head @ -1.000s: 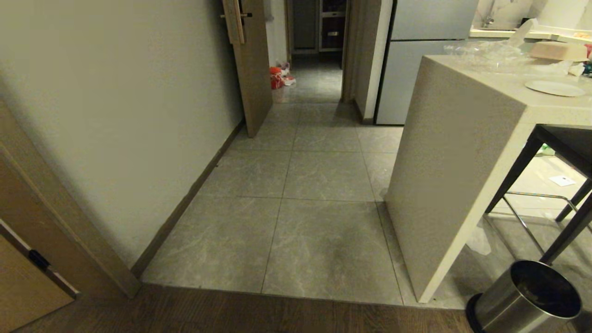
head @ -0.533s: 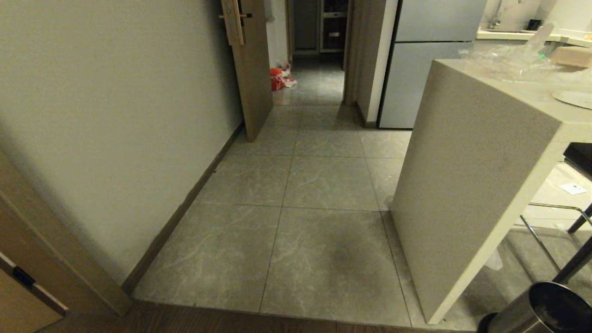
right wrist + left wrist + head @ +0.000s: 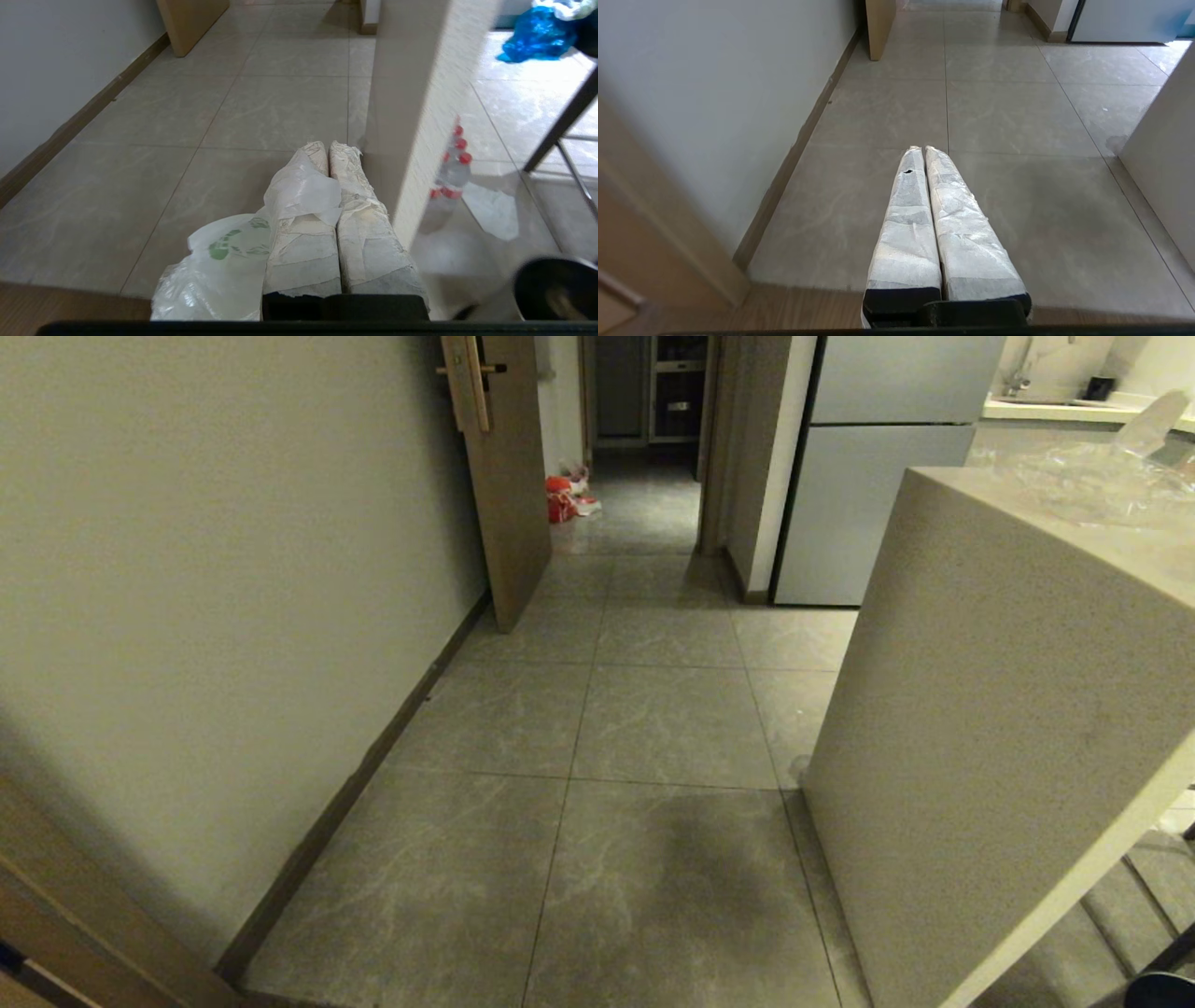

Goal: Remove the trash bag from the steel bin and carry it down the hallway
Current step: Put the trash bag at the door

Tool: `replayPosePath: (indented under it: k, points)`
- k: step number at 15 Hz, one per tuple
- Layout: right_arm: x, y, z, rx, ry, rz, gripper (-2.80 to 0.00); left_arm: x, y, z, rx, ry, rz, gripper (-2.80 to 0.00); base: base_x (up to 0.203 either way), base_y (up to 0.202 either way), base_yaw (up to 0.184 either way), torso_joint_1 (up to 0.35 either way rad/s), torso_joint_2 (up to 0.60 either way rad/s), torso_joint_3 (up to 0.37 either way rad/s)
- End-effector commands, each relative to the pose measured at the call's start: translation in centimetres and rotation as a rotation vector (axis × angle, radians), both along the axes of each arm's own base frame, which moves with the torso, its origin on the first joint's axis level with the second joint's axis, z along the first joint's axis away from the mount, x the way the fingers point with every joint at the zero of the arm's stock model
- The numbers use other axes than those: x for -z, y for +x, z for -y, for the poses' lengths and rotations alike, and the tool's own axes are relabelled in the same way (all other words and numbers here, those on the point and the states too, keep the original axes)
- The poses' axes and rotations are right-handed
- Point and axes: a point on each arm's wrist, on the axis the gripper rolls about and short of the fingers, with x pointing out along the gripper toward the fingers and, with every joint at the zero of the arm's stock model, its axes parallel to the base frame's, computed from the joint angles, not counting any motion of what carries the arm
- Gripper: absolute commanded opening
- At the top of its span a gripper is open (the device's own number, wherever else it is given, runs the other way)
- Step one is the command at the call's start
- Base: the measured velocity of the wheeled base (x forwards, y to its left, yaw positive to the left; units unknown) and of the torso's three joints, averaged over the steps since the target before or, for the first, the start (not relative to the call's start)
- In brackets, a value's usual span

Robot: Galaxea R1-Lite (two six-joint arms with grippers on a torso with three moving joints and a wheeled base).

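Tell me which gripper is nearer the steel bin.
Right. The right gripper, shut on the trash bag, has the steel bin close beside it; the left gripper has no bin in its view.

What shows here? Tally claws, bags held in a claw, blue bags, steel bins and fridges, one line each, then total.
Claws: 2, the left claw and the right claw
Bags held in a claw: 1, the trash bag
Blue bags: 1, the blue bag
Steel bins: 1, the steel bin
Fridges: 1, the fridge
Total: 6
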Motion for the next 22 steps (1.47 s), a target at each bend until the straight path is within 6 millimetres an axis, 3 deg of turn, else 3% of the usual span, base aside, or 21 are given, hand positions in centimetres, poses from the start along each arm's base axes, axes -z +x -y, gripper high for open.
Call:
replayPosePath:
  k: [1, 22]
  points:
    - [0.09, 0.01, 0.00, 0.001, 0.000, -0.001, -2.80, 0.04, 0.01, 0.00, 0.001, -0.001, -0.001, -2.80, 0.184, 0.000, 0.004, -0.002, 0.01, 0.002]
    - [0.09, 0.01, 0.00, 0.001, 0.000, -0.001, -2.80, 0.04, 0.01, 0.00, 0.001, -0.004, -0.001, -2.80, 0.189, 0.000, 0.001, 0.002, 0.00, 0.002]
